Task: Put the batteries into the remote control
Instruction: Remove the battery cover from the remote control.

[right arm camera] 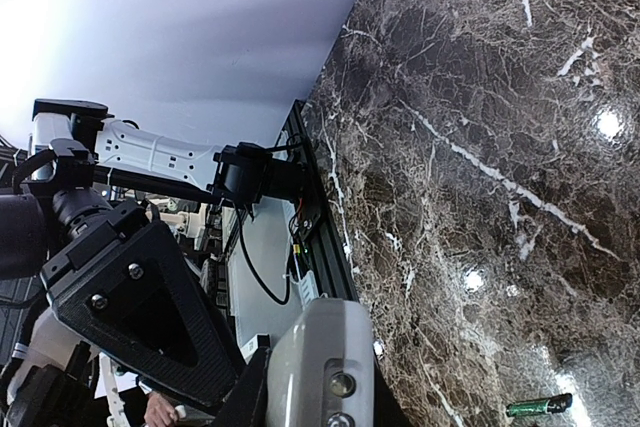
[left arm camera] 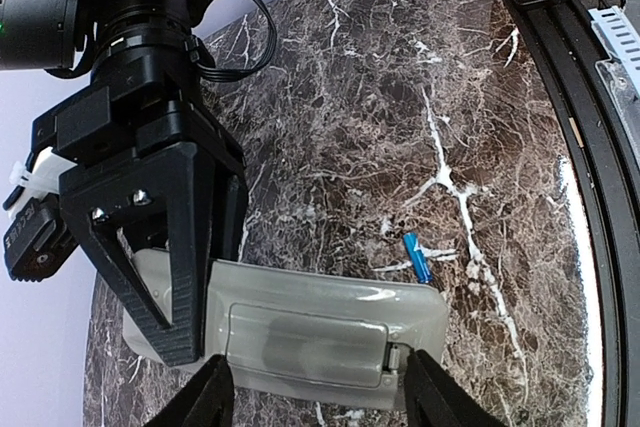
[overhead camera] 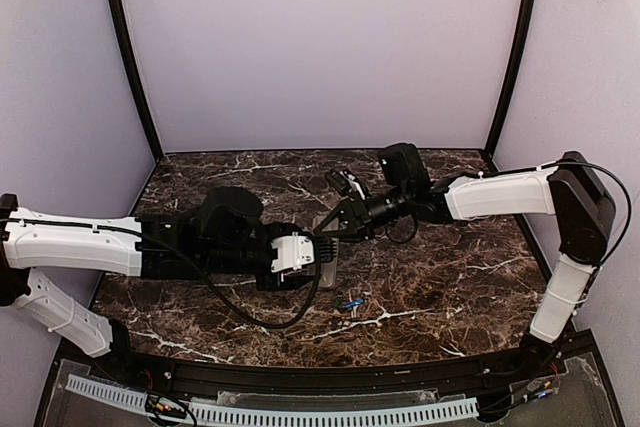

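The right gripper [left arm camera: 200, 317] is clamping one end of the remote control [left arm camera: 330, 322], grey back facing up, over the middle of the bench [left arm camera: 400, 97]. The left gripper [left arm camera: 320, 392] is hovering over that back with its jaws apart. One blue battery [left arm camera: 415, 256] is lying on the bench just beside the remote.

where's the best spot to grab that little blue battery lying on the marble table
Grip the small blue cylindrical battery across its middle, coming straight down from above, probably: it lies flat on the dark marble table, clear of the grey remote.
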You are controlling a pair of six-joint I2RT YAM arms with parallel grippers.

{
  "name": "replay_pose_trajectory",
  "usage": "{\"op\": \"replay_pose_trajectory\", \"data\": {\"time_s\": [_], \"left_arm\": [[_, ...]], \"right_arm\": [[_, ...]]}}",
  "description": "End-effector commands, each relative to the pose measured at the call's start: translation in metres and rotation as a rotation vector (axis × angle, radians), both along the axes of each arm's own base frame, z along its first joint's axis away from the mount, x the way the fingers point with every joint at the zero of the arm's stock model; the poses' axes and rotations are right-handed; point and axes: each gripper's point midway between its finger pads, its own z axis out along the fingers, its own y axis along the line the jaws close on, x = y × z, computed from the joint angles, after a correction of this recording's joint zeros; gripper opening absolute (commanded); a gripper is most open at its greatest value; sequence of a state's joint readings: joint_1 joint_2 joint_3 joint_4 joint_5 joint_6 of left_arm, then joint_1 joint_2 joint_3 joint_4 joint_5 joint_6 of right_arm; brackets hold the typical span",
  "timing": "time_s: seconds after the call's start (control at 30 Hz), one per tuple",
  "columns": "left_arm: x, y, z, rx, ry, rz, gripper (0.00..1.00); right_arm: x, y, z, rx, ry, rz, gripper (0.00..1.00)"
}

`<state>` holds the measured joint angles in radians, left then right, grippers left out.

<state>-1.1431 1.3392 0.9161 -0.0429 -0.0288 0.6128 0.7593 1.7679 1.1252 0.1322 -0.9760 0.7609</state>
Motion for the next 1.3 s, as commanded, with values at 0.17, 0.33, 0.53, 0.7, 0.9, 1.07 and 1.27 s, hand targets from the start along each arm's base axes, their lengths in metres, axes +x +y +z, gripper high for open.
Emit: {"op": "replay_pose_trajectory", "data": {"time_s": [0.17, 0.33, 0.53, 0.7, 0.9, 1.07, 1.27], "left_arm": [[-0.002, -0.005, 0.01, -0.004, 0.0, -0.017, 0.59], [-0.002, -0.007, 0.007, 0.002, 0.006, -0.021, 0.59], [-0.002, -0.008, 0.005, 0.005, 0.007, -0.024, 0.61], [-0.003, -0.007, 0.002, 0.014, 0.008, -0.028, 0.61], [-0.003, -0.007, -0.002, 0.02, 0.017, -0.024, 0.64], [-0.003, -0.006, -0.004, 0.028, 0.02, -0.017, 0.66], [0.0, -0.005, -0.007, 0.046, 0.013, -0.009, 0.68]], "right_arm": [[-0.004, 0.007, 0.005, 0.017, -0.016, 0.024, 0.0], [-0.005, 0.008, 0.008, 0.02, -0.023, 0.023, 0.0], [-0.006, 0.008, 0.009, 0.02, -0.023, 0.025, 0.0], [-0.006, 0.009, 0.01, 0.023, -0.023, 0.029, 0.0], [-0.006, 0.009, 0.01, 0.023, -0.024, 0.032, 0.0], [-0.008, 0.009, 0.011, 0.023, -0.023, 0.037, 0.0], [-0.008, 0.008, 0.012, 0.025, -0.025, 0.04, 0.0]]}}
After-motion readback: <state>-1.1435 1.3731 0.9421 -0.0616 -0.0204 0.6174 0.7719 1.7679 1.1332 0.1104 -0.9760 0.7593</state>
